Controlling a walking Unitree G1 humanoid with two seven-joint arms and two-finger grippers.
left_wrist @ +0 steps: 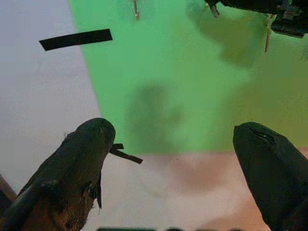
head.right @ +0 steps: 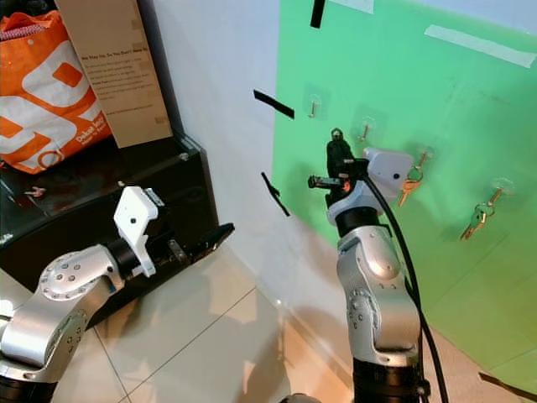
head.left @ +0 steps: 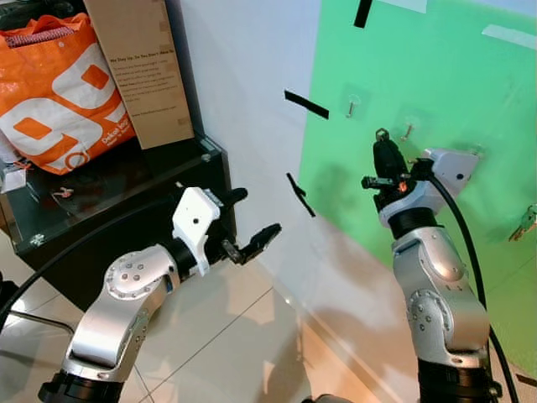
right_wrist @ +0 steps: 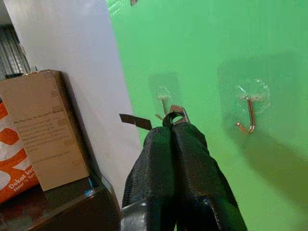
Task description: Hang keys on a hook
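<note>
Black-fingered right gripper [right_wrist: 172, 126], raised upright, pinches keys [right_wrist: 176, 114] near hook [right_wrist: 249, 115].

We see the key ring [right_wrist: 176, 113] pinched upright near our bare copper hook [right_wrist: 247, 115] on green.

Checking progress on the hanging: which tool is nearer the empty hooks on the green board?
Right. The right tool, shut on a key ring, is raised beside the empty hooks; the left tool sits open, low by the black cabinet.

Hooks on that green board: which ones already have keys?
The two hooks farthest right: one with orange-tagged keys beside the right tool, one with brass-coloured keys. The others look bare.
</note>
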